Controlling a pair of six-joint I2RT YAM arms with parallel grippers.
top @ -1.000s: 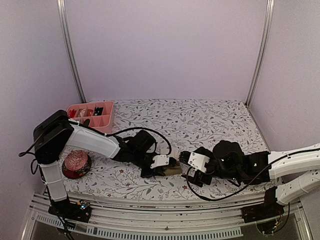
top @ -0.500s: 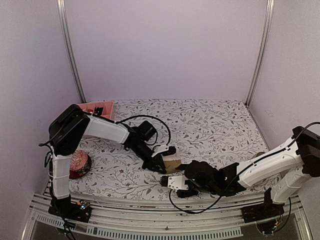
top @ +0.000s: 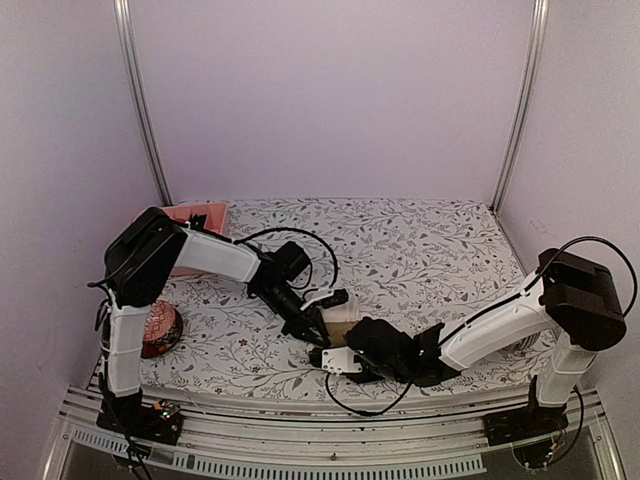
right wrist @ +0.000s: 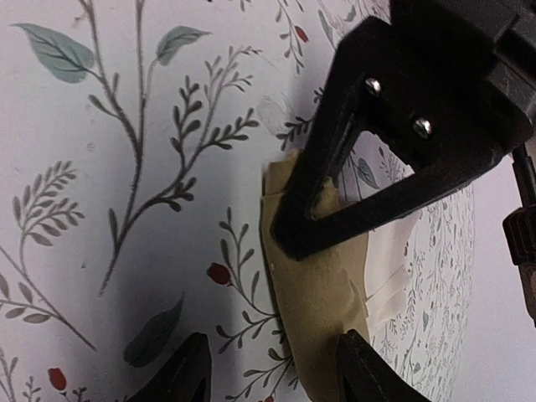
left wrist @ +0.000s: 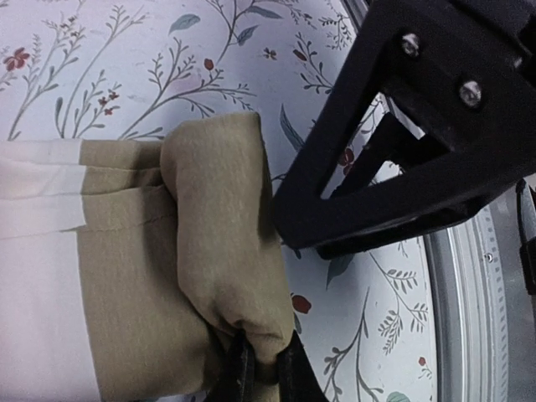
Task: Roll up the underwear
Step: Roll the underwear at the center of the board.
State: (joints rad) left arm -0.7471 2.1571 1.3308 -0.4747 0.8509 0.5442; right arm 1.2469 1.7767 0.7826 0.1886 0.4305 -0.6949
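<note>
The tan underwear (top: 345, 324) lies folded on the floral table near the front edge, its pale band (left wrist: 38, 251) to one side. My left gripper (top: 318, 335) is shut on a thick fold of the tan underwear (left wrist: 218, 234), and the cloth bulges out just above the pinched fingertips of the left gripper (left wrist: 264, 373). My right gripper (top: 342, 358) sits just in front of the cloth. In the right wrist view the right gripper (right wrist: 272, 373) is open. One finger (right wrist: 360, 368) rests over the tan underwear (right wrist: 318, 293) and the other finger (right wrist: 188, 373) is over bare table.
A pink compartment tray (top: 185, 215) stands at the back left. A dark red bowl (top: 158, 330) sits by the left arm's base. The table's front edge (top: 300, 392) runs close below both grippers.
My right arm has swung left along the front edge to the cloth, and its jaws have narrowed. The left gripper has kept its hold and shifted slightly back with the fold.
</note>
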